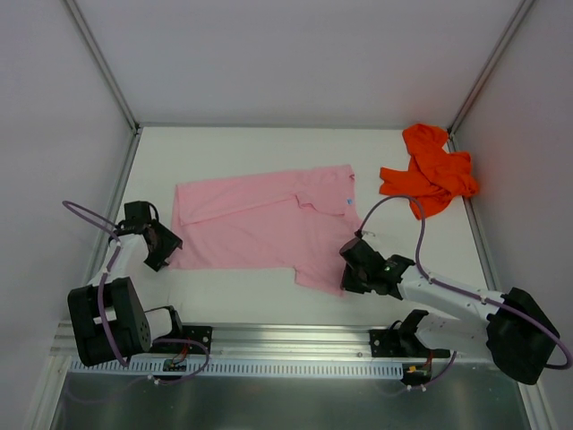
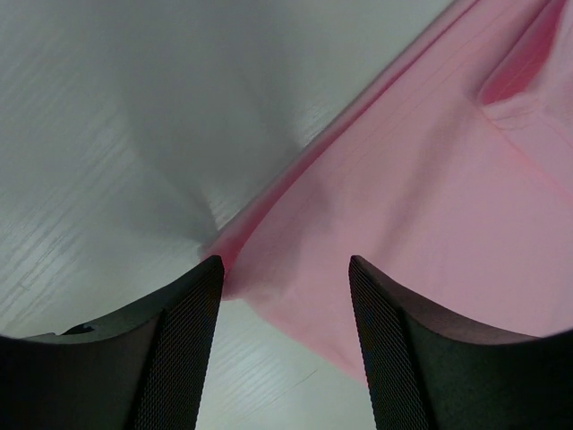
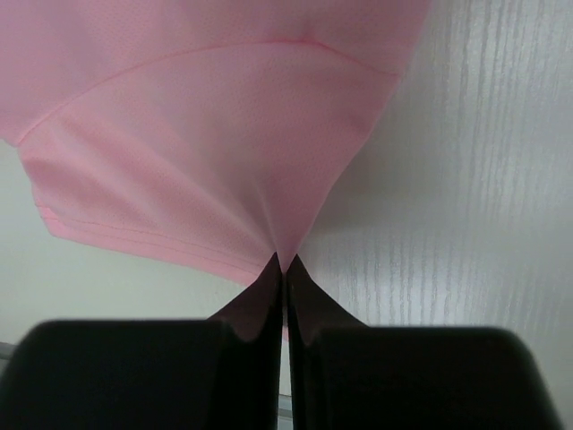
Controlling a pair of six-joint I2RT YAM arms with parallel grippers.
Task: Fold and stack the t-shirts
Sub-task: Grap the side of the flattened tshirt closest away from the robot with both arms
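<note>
The light pink t-shirt [image 1: 260, 228] lies spread on the white table, partly folded along its top edge. My left gripper [image 1: 164, 244] is open at the shirt's left edge; in the left wrist view its fingers [image 2: 183, 340] straddle the pink cloth's corner [image 2: 295, 269]. My right gripper [image 1: 347, 269] is shut on the shirt's lower right sleeve; in the right wrist view the pink cloth [image 3: 224, 152] is pinched and pulled taut at the fingertips [image 3: 285, 262]. The orange-red t-shirt [image 1: 430, 172] lies crumpled at the back right.
Grey walls enclose the table [image 1: 251, 148] on three sides. A metal rail [image 1: 286, 345] runs along the near edge, with both arm bases on it. A purple cable [image 1: 394, 202] loops up from the right arm near the orange shirt.
</note>
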